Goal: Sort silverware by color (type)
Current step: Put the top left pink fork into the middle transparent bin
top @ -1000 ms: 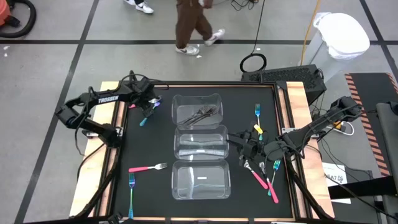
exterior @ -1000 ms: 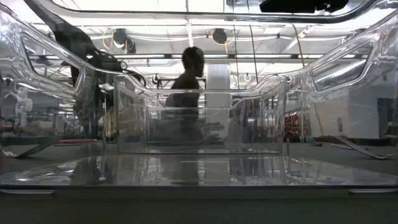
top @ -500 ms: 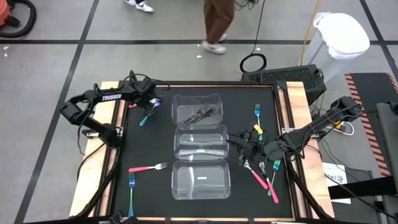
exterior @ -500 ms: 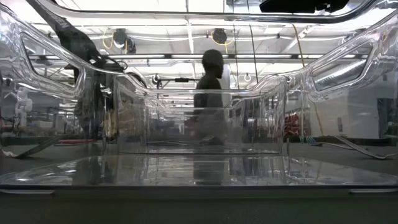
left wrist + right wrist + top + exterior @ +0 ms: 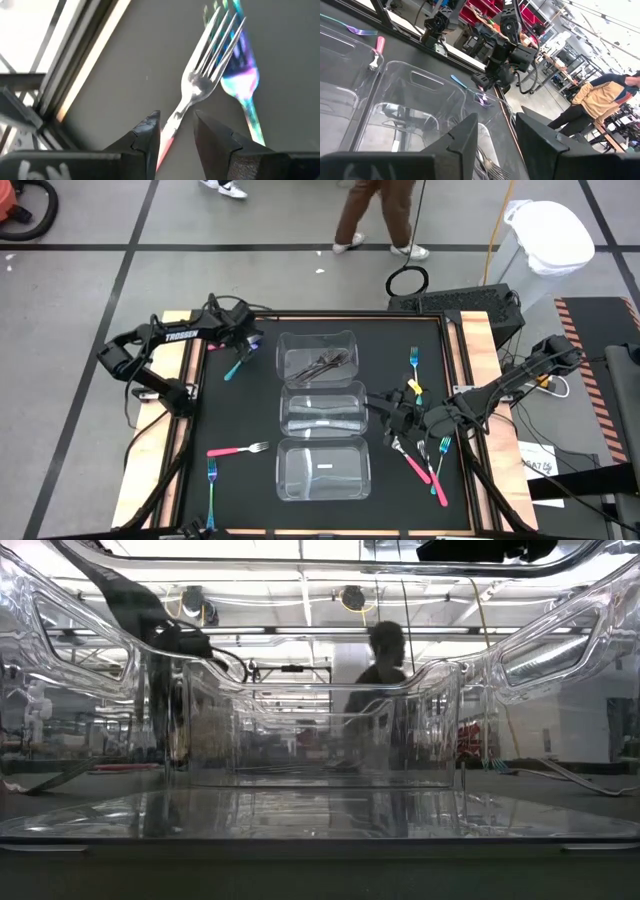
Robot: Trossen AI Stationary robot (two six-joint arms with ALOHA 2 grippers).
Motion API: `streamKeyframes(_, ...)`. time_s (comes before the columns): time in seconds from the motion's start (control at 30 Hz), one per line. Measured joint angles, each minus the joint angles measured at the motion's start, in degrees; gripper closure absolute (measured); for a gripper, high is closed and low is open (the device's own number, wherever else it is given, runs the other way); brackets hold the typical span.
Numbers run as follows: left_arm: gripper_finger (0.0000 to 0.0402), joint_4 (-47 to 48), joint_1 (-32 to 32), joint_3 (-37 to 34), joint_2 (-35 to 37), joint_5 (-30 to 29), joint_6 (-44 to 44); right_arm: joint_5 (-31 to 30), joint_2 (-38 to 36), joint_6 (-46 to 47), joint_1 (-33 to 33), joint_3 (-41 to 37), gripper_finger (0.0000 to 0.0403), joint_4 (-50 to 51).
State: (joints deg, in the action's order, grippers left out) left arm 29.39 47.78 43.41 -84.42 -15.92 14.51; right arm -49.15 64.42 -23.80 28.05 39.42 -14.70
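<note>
My left gripper (image 5: pixel 243 345) is at the table's far left, open over a pink-handled fork (image 5: pixel 200 82) with silver tines. The tines reach past the fingertips (image 5: pixel 177 122) over an iridescent teal fork (image 5: pixel 240 75), which lies on the black mat (image 5: pixel 236 367). My right gripper (image 5: pixel 386 418) waits open and empty right of the containers, its fingers showing in the right wrist view (image 5: pixel 496 125). Near it lie pink forks (image 5: pixel 420 470), a teal fork (image 5: pixel 443 446) and a grey fork (image 5: pixel 397 445). Dark grey forks (image 5: pixel 325 363) lie in the far clear container (image 5: pixel 290 345). My left gripper stands open over the pink-handled fork's neck (image 5: pixel 174 120), where silver turns to pink. The fingers stand on either side of the handle, whose pink end runs back out of sight under the gripper. The tines stick out beyond the fingertips. The fork lies on the mat.
Three clear containers stand in a column at the table's middle: far, middle (image 5: pixel 322 410) and near (image 5: pixel 322 472). A pink fork (image 5: pixel 238 449) and a teal fork (image 5: pixel 212 480) lie near left, another teal fork (image 5: pixel 413 360) far right. A person (image 5: pixel 380 215) walks beyond the far edge.
My left gripper has shifted a little toward the table's far edge. The person beyond the table has walked toward the right.
</note>
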Motion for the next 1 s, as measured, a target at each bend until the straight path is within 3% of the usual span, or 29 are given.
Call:
streamKeyframes(0.27,0.0282,2.05,2.32,1.08,0.02,7.63,4.08,0.05,0.01,0.38,0.04,0.00,0.0273,0.03)
streamKeyframes(0.63,0.0280,2.87,4.71,1.08,-0.22,6.66,2.50,1.44,0.02,-0.33,0.02,0.00,0.0273,0.02)
streamKeyframes(1.0,0.0199,1.45,3.32,3.47,-6.10,4.34,-2.02,1.44,0.02,-0.67,0.02,0.00,0.0273,0.00)
